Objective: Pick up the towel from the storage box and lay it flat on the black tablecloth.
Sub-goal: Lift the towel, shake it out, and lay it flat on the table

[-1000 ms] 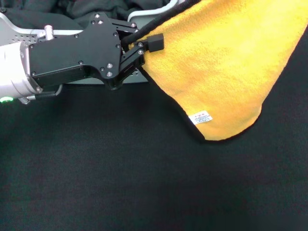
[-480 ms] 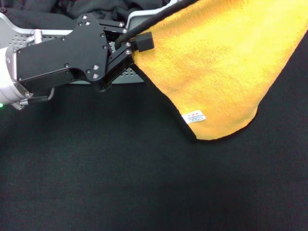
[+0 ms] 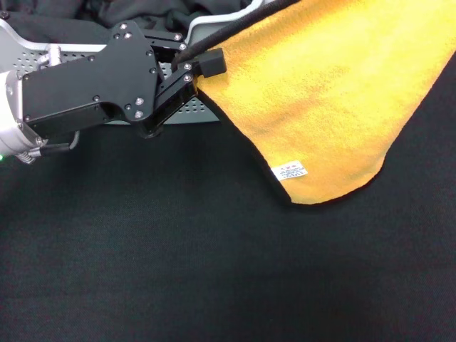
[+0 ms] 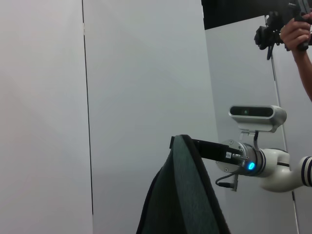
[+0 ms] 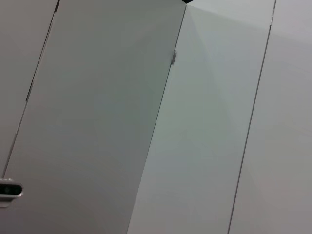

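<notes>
The yellow-orange towel (image 3: 320, 92) hangs spread in the air above the black tablecloth (image 3: 178, 263). Its black-edged lower corner with the white tag (image 3: 288, 171) is just over the cloth. My left gripper (image 3: 203, 63) is shut on the towel's left edge, in front of the light grey storage box (image 3: 192, 107). In the left wrist view the towel (image 4: 180, 195) looks dark and hangs from my right gripper (image 4: 178, 142), which holds its top edge. The right gripper is outside the head view.
Dark black clothing (image 3: 142, 11) lies in the storage box behind my left arm. The tablecloth fills the whole lower part of the head view. A person's hand with a camera (image 4: 297, 34) shows far off. The right wrist view shows mostly wall panels.
My left gripper has moved a little left and up with the towel's edge. The towel's lower corner has hardly shifted.
</notes>
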